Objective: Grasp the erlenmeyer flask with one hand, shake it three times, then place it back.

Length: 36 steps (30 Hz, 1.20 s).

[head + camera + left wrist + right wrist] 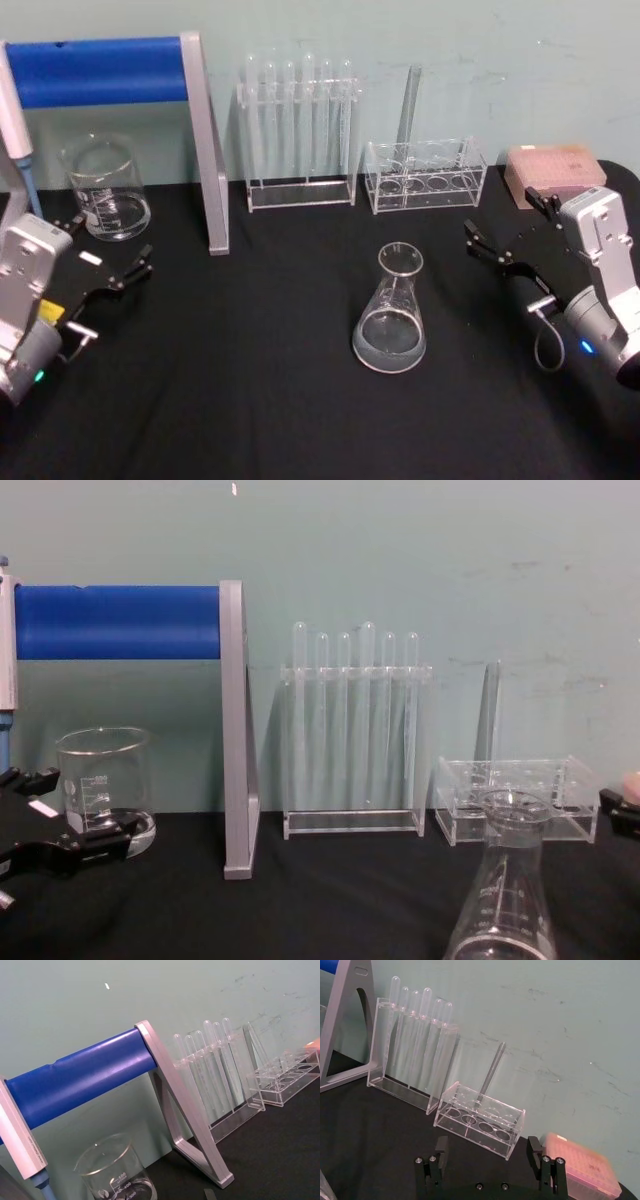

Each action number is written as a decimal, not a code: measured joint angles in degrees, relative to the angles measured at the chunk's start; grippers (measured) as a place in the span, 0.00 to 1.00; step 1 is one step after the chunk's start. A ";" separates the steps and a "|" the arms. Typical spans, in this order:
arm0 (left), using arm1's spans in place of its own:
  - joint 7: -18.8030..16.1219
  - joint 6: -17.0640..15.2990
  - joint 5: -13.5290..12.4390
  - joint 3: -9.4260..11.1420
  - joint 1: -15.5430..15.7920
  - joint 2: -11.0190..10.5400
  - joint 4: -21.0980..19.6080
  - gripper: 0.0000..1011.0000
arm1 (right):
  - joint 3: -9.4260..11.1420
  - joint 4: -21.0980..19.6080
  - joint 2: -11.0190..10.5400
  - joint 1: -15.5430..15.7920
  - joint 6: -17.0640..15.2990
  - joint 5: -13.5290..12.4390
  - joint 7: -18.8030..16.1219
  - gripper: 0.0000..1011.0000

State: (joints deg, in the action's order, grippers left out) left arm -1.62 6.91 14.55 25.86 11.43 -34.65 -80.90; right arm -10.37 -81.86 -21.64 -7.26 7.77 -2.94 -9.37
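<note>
I'm looking across a black table (280, 400) with glassware along the back wall. Far left, a blue roller on a grey stand (205, 150), with a glass beaker (105, 190) just beside it. In the middle stands a tall rack of test tubes (298, 130), and right of that a low clear rack (425, 175) holding a single thin tube. A pink box (555, 172) sits at the far right corner.

My left gripper (110, 255) hangs low on the left, near the beaker, jaws spread wide and empty. My right gripper (508, 230) sits on the right, in front of the pink box, jaws also wide apart, nothing between them.

The erlenmeyer flask (390, 310) stands upright on the table in front of the low rack, well apart from the left gripper and nearer the right one. It's clear glass, wide round base, narrow neck, flared rim; white graduation marks show in the chest view. Nothing stands between it and the right gripper.
</note>
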 joint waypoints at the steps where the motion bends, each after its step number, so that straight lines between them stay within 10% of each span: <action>1: 0.00 0.00 0.00 0.00 0.00 0.00 0.00 0.99 | 0.00 -0.03 -0.01 0.02 -0.01 -0.02 0.00 0.99; 36: 0.00 0.00 0.00 0.00 0.00 0.00 0.00 0.99 | 0.00 -0.25 -0.09 0.13 -0.13 -0.30 -0.01 0.99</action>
State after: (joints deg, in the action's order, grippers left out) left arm -1.62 6.91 14.55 25.86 11.43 -34.65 -80.90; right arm -10.37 -82.11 -21.74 -7.13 7.64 -3.24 -9.38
